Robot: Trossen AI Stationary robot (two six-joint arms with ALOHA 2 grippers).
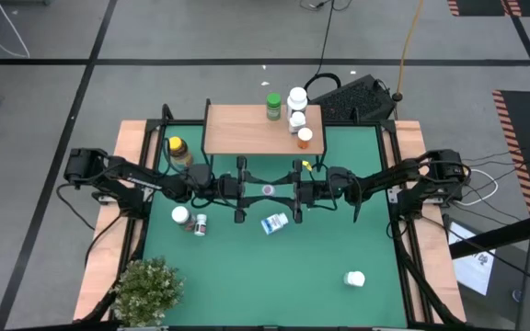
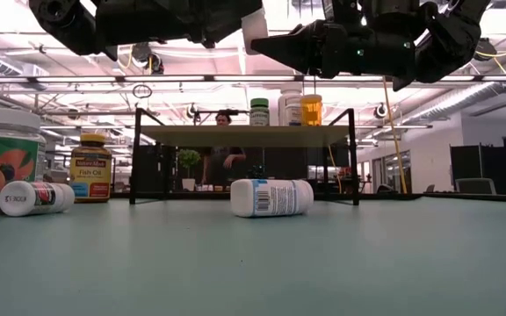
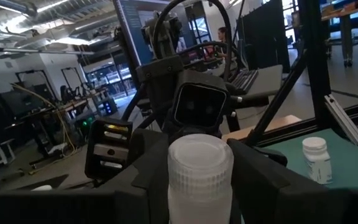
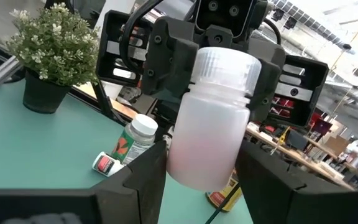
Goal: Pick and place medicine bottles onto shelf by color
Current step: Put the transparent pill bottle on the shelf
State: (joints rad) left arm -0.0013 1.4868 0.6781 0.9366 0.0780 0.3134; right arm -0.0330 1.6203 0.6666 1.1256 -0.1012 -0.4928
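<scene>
Now both arms meet mid-air above the surface point(image 1: 247, 267), in front of the shelf point(image 1: 247, 129): a plain white bottle point(image 4: 213, 118) sits between them, the left gripper point(image 4: 219, 68) clamping its cap end, the right gripper point(image 3: 194, 171) grasping its base end. A blue-white bottle point(image 2: 271, 197) lies on its side below them.

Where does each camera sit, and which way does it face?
High: overhead, straight down on the table; left gripper and right gripper meet.
Low: table height, facing the shelf; arms overhead.
Left wrist: faces right gripper; own fingers flank white bottle.
Right wrist: faces left gripper, plant; own fingers low.
Both wrist views share that bottle.
</scene>
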